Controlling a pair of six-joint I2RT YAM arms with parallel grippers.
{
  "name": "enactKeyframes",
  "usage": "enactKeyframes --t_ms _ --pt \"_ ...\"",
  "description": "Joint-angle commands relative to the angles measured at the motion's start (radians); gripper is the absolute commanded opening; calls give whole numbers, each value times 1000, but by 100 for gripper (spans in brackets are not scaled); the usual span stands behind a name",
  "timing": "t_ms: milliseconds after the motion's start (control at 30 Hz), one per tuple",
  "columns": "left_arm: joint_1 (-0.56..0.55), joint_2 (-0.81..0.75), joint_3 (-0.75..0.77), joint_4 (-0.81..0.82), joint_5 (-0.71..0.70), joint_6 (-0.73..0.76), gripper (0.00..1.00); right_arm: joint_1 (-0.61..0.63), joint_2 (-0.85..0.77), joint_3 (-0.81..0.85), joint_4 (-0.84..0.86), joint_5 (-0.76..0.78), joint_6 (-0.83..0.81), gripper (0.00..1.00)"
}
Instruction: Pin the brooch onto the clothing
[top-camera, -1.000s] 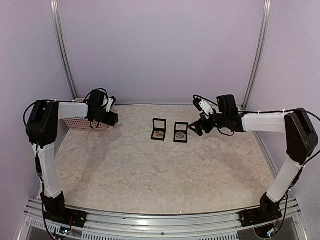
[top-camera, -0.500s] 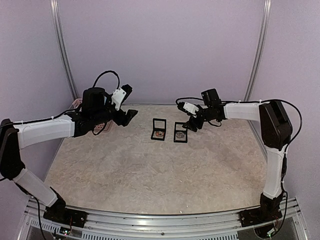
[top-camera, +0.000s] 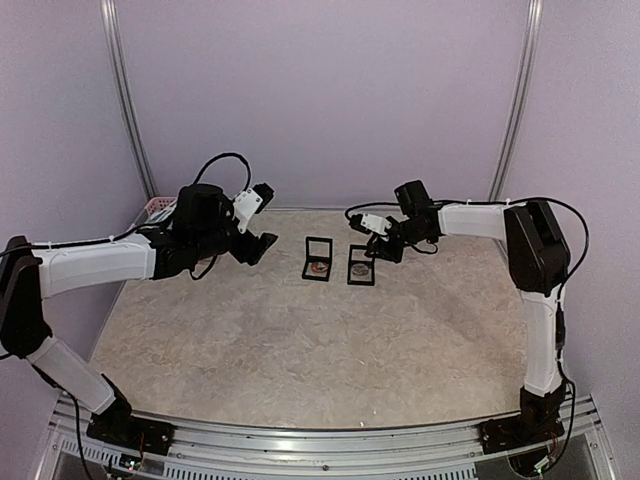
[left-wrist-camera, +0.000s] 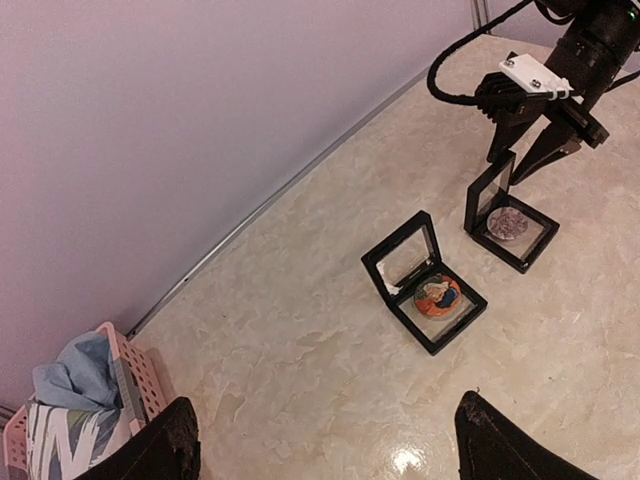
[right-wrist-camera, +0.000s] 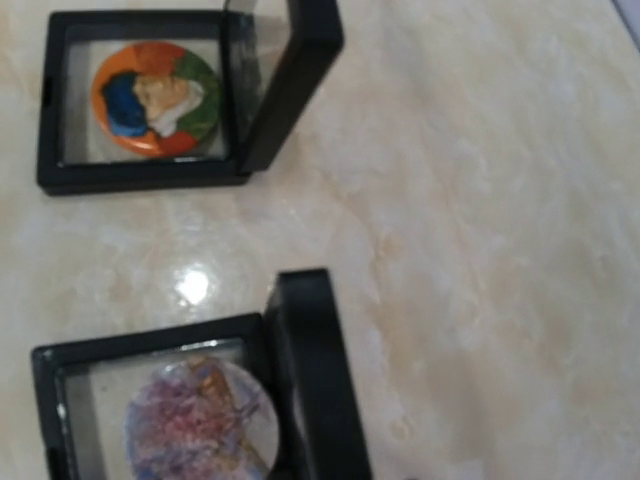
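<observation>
Two open black display boxes stand mid-table. The left box (top-camera: 318, 259) holds an orange, blue and green brooch (left-wrist-camera: 438, 296) (right-wrist-camera: 155, 97). The right box (top-camera: 362, 265) holds a purple-pink brooch (left-wrist-camera: 507, 222) (right-wrist-camera: 200, 420). My right gripper (top-camera: 383, 248) (left-wrist-camera: 512, 170) hovers at the raised lid (right-wrist-camera: 310, 370) of the right box, fingers a little apart; contact with the lid is unclear, and the right wrist view hides its fingers. My left gripper (top-camera: 262, 243) (left-wrist-camera: 325, 445) hangs open and empty above the table, left of the boxes. The light blue clothing (left-wrist-camera: 70, 385) lies bunched in a basket.
The pink slatted basket (top-camera: 158, 208) (left-wrist-camera: 128, 365) sits at the back left corner against the wall. A metal rail (left-wrist-camera: 280, 195) runs along the table's far edge under the purple wall.
My left arm has swung from the basket out toward the boxes, gripper still open. My right gripper has moved left to the right box's lid, and its fingers have narrowed.
</observation>
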Motion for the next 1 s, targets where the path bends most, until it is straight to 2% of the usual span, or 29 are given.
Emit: enactKeyframes --t_ms 0,167,300,533,967 --pt "-19 26 41 -49 -35 20 83 12 51 75 -78 15 15 27" --pt "-31 18 29 -44 -47 26 83 12 47 69 -47 19 32 19" --pt "-37 27 35 -54 -59 27 83 12 45 74 -62 40 37 0" --pt "-41 15 21 -35 -60 30 83 -22 12 57 -90 97 46 0" --pt "-41 53 39 -53 -53 7 83 -273 11 83 -164 45 217 0"
